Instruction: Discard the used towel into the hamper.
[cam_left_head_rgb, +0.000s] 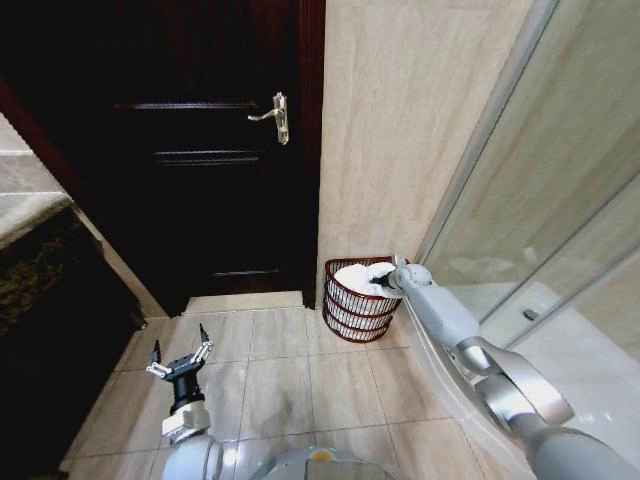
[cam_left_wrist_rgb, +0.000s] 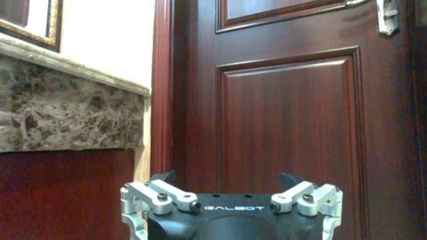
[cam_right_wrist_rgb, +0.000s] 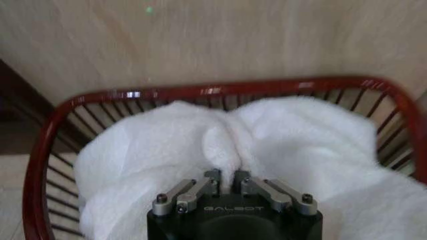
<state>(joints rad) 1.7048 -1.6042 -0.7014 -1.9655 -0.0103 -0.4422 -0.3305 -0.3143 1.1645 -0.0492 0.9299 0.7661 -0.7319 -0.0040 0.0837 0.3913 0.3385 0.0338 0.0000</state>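
My right gripper (cam_left_head_rgb: 388, 284) reaches out ahead and to the right, over the near rim of the hamper (cam_left_head_rgb: 345, 306). Its fingers (cam_right_wrist_rgb: 207, 183) are pinched close together on a fold of the white towel (cam_right_wrist_rgb: 287, 145), and a ridge of cloth rises between them in the right wrist view. The towel (cam_left_head_rgb: 362, 277) lies bunched inside the hamper, filling the top of it and swelling up to about the level of the rim, with its cloth pressed against the ribs on both sides.

The hamper is a round, dark reddish-brown basket of thin ribs (cam_right_wrist_rgb: 63, 150) with a glossy rim, wider at the top than at the base. It stands on the pale tiled floor (cam_left_head_rgb: 270, 370) at the foot of the beige tiled wall (cam_left_head_rgb: 400, 120), just right of the dark wooden door (cam_left_head_rgb: 200, 150) and beside the glass shower screen (cam_left_head_rgb: 540, 220) that runs along my right. My right arm stretches along the base of that screen to reach it.

My left gripper (cam_left_head_rgb: 180, 358) hangs low on the near left, well apart from the hamper, above the floor tiles. Its two fingers are spread wide and hold nothing. It faces the door, whose red-brown panel (cam_left_wrist_rgb: 287, 125) shows in the left wrist view, with a marble-fronted counter (cam_left_wrist_rgb: 67, 115) to one side. The door's metal lever handle (cam_left_head_rgb: 275, 115) sits high on the door, near its right edge.
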